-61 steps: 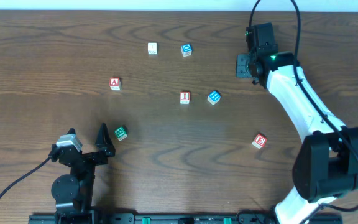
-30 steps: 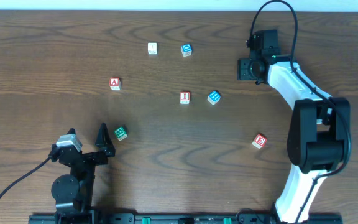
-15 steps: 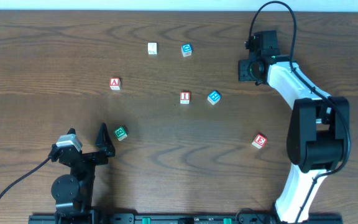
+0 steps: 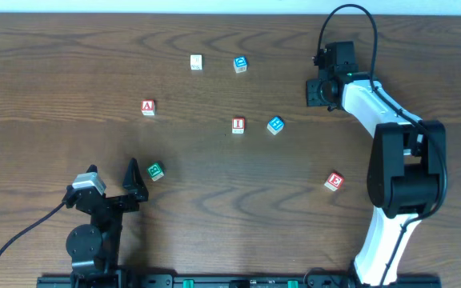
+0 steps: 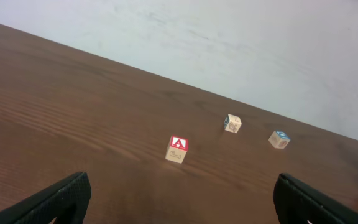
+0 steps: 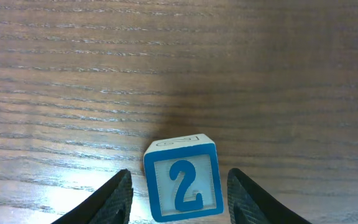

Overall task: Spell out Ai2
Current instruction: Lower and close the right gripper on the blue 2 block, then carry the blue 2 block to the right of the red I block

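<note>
The blue-framed "2" cube sits on the table between the open fingers of my right gripper, with a gap on each side. In the overhead view that gripper is at the back right and hides the cube. The red "A" cube lies at the left of the table and also shows in the left wrist view. The red "I" cube lies near the middle. My left gripper is open and empty at the front left, and shows in its wrist view.
Two other blue cubes, a pale cube, a green cube by my left gripper and a red cube lie scattered on the wooden table.
The right arm has swung its elbow inward while its gripper has come down to the cube. The left arm and the visible cubes have not moved.
</note>
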{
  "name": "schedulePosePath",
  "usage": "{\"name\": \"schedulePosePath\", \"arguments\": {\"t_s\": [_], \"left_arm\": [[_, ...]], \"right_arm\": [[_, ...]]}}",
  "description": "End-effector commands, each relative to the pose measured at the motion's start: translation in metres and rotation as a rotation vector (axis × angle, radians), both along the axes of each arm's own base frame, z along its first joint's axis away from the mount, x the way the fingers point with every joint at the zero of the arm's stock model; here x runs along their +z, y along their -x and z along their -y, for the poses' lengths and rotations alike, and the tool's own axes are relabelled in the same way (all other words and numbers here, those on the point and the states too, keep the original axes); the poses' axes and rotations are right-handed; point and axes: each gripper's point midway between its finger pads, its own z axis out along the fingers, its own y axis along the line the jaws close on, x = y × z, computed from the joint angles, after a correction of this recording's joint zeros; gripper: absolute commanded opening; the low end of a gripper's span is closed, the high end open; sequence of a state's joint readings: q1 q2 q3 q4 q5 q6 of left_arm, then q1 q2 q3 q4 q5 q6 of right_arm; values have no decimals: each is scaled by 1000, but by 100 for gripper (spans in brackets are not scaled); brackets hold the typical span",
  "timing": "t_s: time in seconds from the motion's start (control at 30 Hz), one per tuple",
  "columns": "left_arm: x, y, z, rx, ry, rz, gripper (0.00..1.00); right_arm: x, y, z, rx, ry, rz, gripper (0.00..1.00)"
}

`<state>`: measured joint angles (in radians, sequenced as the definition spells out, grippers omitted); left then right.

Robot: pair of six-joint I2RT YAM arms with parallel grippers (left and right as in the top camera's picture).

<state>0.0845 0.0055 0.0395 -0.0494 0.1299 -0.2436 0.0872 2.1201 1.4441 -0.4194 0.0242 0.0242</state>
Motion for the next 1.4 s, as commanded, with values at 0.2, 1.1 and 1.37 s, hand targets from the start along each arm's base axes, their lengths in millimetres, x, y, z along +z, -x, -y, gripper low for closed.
{"name": "schedulePosePath", "arguments": {"t_s": [0.2, 1.1, 1.37], "left_arm": [[-20, -1, -2, 12, 11, -47, 95], [-20, -1, -2, 12, 11, -47, 95], [-20, -1, -2, 12, 11, -47, 95]], "right_arm": [[-3, -2, -1, 32, 9, 7, 43], [-4, 0, -1, 31, 10, -6, 31], [-5, 3, -3, 16, 1, -19, 27]]}}
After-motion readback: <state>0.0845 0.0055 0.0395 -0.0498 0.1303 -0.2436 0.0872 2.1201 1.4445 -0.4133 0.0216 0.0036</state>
